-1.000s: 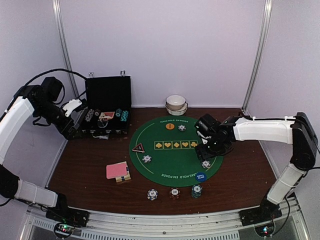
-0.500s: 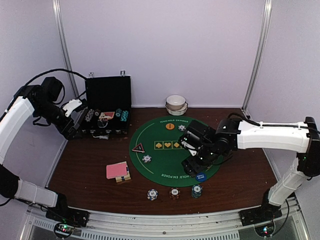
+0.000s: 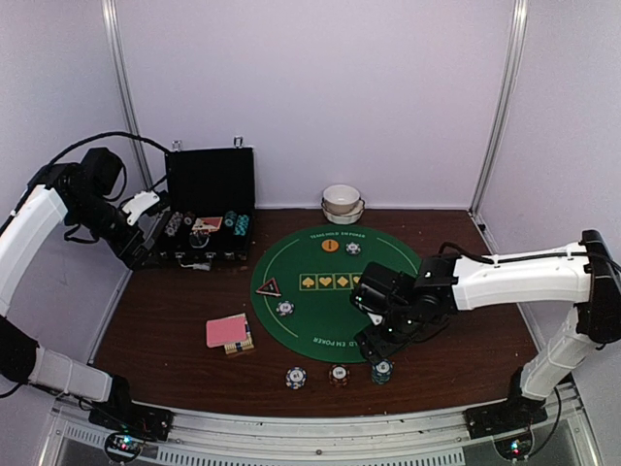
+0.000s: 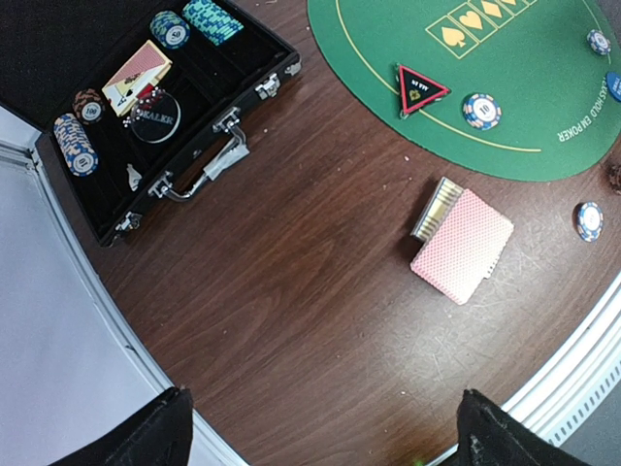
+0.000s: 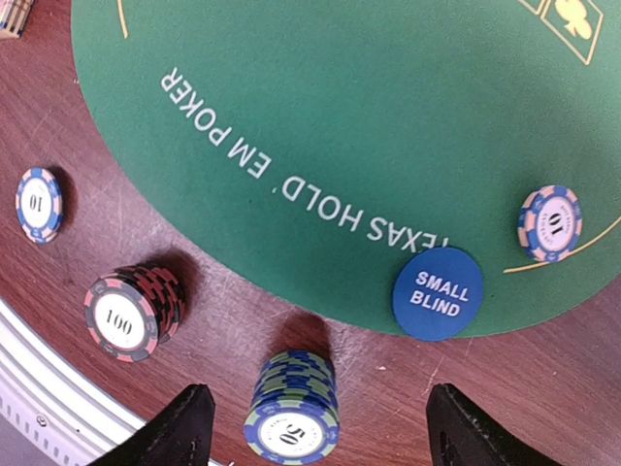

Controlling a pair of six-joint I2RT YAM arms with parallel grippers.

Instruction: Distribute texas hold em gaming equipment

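Green-blue chip stack beside mat edge, below open right gripper; left gripper also open.

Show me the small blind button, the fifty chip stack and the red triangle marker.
small blind button (image 5: 438,293), right wrist view, blue face.
fifty chip stack (image 5: 289,432), right wrist view, top label.
red triangle marker (image 4: 419,90), left wrist view, centre.

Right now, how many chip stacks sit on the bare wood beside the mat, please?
3, along the mat's near edge: blue 10 stack, red 100 stack, blue-green 50 stack.
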